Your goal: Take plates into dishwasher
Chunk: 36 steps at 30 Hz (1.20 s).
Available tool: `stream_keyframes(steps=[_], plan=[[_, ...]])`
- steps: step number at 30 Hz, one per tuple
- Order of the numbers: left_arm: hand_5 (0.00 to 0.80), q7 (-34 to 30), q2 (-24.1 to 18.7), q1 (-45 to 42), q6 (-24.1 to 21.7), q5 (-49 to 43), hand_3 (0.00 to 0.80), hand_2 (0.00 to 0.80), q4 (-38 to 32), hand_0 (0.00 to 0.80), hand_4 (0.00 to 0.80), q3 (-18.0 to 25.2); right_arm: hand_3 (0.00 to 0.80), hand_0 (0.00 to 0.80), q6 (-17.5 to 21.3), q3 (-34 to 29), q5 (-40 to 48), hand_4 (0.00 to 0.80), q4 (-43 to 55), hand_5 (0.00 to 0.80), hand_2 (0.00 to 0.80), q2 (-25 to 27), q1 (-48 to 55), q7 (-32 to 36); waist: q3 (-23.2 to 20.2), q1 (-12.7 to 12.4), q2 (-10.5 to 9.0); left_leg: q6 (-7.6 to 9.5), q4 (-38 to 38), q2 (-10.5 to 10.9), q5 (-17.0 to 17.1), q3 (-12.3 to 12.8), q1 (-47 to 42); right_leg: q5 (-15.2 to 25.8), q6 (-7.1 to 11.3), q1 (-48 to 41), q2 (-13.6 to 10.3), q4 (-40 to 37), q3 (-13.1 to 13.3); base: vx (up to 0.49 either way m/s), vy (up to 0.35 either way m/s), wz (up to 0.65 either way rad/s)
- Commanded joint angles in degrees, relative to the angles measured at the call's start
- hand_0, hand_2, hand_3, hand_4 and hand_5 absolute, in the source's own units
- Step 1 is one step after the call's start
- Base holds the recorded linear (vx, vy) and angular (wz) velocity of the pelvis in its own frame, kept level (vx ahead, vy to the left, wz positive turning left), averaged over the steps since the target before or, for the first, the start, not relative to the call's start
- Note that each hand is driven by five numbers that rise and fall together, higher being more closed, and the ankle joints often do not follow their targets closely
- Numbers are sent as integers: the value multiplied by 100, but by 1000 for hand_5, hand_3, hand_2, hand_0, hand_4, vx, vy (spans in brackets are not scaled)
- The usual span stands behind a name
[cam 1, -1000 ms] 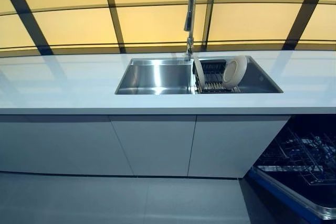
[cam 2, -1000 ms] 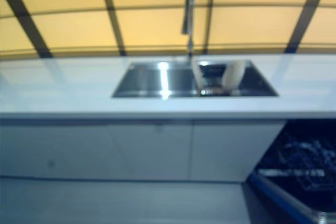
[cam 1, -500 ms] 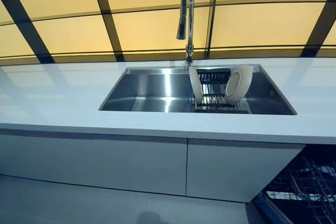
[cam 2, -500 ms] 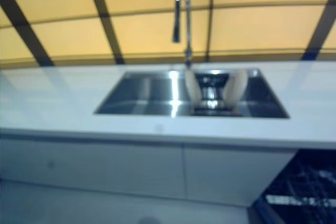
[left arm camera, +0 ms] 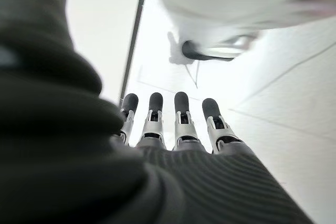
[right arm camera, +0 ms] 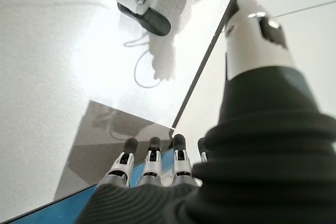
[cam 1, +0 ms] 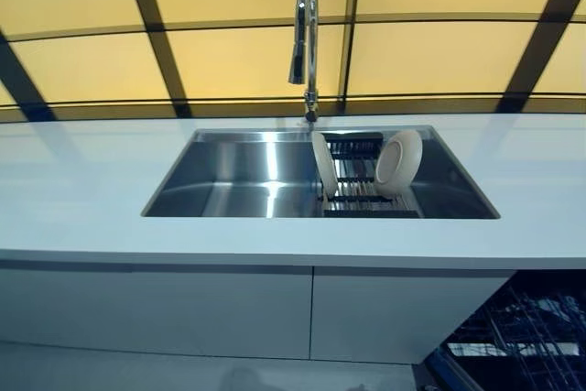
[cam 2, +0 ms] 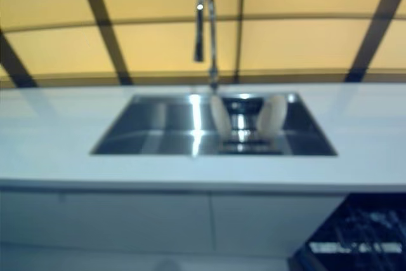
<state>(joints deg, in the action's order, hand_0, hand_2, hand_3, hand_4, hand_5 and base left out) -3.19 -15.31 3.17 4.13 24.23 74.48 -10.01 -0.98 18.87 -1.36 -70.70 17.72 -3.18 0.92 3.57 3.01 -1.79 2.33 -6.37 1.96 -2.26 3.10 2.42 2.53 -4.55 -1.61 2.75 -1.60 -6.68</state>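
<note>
Two cream plates stand on edge in a dark rack [cam 1: 359, 191] in the right half of the steel sink [cam 1: 233, 176]: a thin one [cam 1: 323, 164] seen edge-on and a rounder one [cam 1: 398, 161] leaning right. The open dishwasher's wire rack [cam 1: 513, 341] shows at the lower right, under the counter. Neither hand appears in the eye views. My left hand [left arm camera: 178, 124] shows in its wrist view with straight fingers over the pale floor, holding nothing. My right hand [right arm camera: 152, 169] likewise has straight fingers and holds nothing, above the floor and a blue edge.
A tall chrome tap [cam 1: 305, 43] rises behind the sink. The white counter [cam 1: 82, 199] runs left and right, with pale cabinet doors [cam 1: 165, 313] below. Yellow wall panels with dark strips stand behind.
The camera has come closer to the counter and shifted right; the sink now looks larger and lower in view. Plates stay in the rack.
</note>
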Motion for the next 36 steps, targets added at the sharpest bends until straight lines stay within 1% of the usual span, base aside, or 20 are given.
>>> stream_keyframes(steps=[1,2,3,5,7,8,9,10,11,14,16,19,22,25,28,29,32,33,35,36], plan=[[0,-3,-249,177,-65,-262,0,0,-17,0,0,-25,0,0,621,226,-332,0,303,0,0,205,-358,624,-83,-46,70,123,919,-33,103,64,-538,-271,800,122,-440,432,377,36,-52,4],[0,-66,-311,180,-27,-321,0,0,-68,0,0,-9,0,0,887,310,-459,0,580,0,0,273,-351,852,-119,-64,34,127,971,-48,116,88,-527,-260,824,126,-453,403,346,43,-95,6],[0,-92,-362,113,45,-463,0,0,-177,0,0,43,0,0,762,452,-502,0,1446,0,0,477,-336,1399,-166,-74,-24,134,1029,-64,128,100,-516,-255,844,104,-449,350,325,46,-107,3],[0,-108,-396,16,93,-586,0,0,-253,0,0,140,0,0,633,503,-564,0,2399,0,0,814,-298,2028,-205,-61,-76,134,1073,-74,141,103,-505,-252,844,95,-436,306,324,31,-76,-1],[0,-147,-448,-83,121,-654,0,0,-297,0,0,280,0,0,445,482,-121,0,3457,0,0,1334,-225,2912,-230,-19,-121,122,1082,-100,136,158,-504,-264,844,98,-428,306,332,30,-49,1],[0,-189,-476,-122,143,-686,0,0,-310,0,0,328,0,0,508,436,88,0,3773,0,0,1554,-172,3285,-238,8,-137,114,1075,-115,125,210,-507,-275,844,101,-428,316,336,40,-34,12],[0,-230,-509,-195,118,-725,0,0,-302,0,0,392,0,0,117,320,444,0,4641,0,0,1954,-96,3824,-244,67,-156,108,1049,-140,96,296,-519,-301,836,106,-417,352,370,35,-23,14],[0,-238,-520,-217,118,-727,0,0,-304,0,0,405,0,0,120,286,564,0,4823,0,0,2078,-68,4024,-248,85,-161,105,1039,-147,88,326,-521,-309,835,108,-414,362,383,46,-15,13],[0,-262,-545,-307,75,-730,0,0,-269,0,0,481,0,0,-180,11,1056,0,5730,0,0,2485,23,4843,-275,162,-177,95,1061,-175,78,430,-547,-347,827,122,-397,397,420,39,-6,0],[0,-264,-568,-366,-25,-670,0,0,-169,0,0,582,0,0,-687,-438,2108,0,6761,0,0,2846,18,5824,-321,233,-197,58,1137,-209,89,569,-602,-373,832,105,-385,378,419,41,-4,-10],[0,-287,-574,-378,-111,-688,0,0,-91,0,0,642,0,0,-969,-730,2699,0,7089,0,0,2964,-86,6141,-368,261,-210,25,1137,-229,76,634,-603,-384,846,103,-382,371,411,32,-10,-23],[0,-304,-565,-393,-205,-713,0,0,-17,0,0,641,0,0,-1269,-1078,3631,0,7142,0,0,3007,-318,6106,-427,277,-202,0,1137,-251,50,688,-605,-411,860,94,-374,373,415,24,-10,-13],[0,-302,-544,-425,-295,-686,0,0,47,0,0,602,0,0,-1530,-1315,4141,0,7013,0,0,2963,-484,6095,-467,287,-190,-12,1137,-260,22,703,-612,-421,867,71,-372,352,411,14,-2,-4],[0,-359,-561,-487,-384,-692,0,0,144,0,0,575,0,0,-1966,-1584,4871,0,6957,0,0,3008,-631,6546,-543,296,-158,-30,1137,-269,-10,740,-622,-408,889,50,-372,297,408,24,1,-9],[0,-408,-596,-476,-398,-676,0,0,226,0,0,520,0,0,-2242,-1738,5731,0,6906,0,0,2971,-878,6626,-577,295,-140,-35,1137,-273,-27,745,-647,-428,891,42,-373,305,420,0,0,0],[0,-430,-605,-461,-399,-691,0,0,265,0,0,506,0,0,-2252,-1787,6102,0,6882,0,0,2931,-995,6547,-593,291,-130,-35,1137,-271,-35,743,-654,-439,894,38,-372,307,425,30,9,-1],[0,-442,-578,-457,-442,-660,0,0,327,0,0,455,0,0,-2035,-1992,7175,0,6944,0,0,2820,-1246,5620,-628,285,-102,-42,1137,-267,-58,714,-681,-467,893,14,-374,308,437,0,0,0],[0,-444,-575,-452,-447,-657,0,0,335,0,0,453,0,0,-1986,-2009,7262,0,6948,0,0,2811,-1263,5485,-628,286,-99,-42,1137,-266,-61,713,-684,-470,894,12,-374,309,440,0,0,0],[0,-432,-535,-430,-442,-671,0,0,322,0,0,454,0,0,-1660,-2259,7488,0,6773,0,0,2705,-1367,4571,-623,295,-76,-41,1137,-268,-81,713,-710,-484,900,0,-377,320,451,0,0,0],[0,-419,-519,-427,-429,-682,0,0,309,0,0,448,0,0,-1600,-2344,7404,0,6636,0,0,2663,-1398,4423,-621,298,-69,-38,1137,-268,-92,712,-719,-489,900,-9,-376,319,457,0,0,0]])
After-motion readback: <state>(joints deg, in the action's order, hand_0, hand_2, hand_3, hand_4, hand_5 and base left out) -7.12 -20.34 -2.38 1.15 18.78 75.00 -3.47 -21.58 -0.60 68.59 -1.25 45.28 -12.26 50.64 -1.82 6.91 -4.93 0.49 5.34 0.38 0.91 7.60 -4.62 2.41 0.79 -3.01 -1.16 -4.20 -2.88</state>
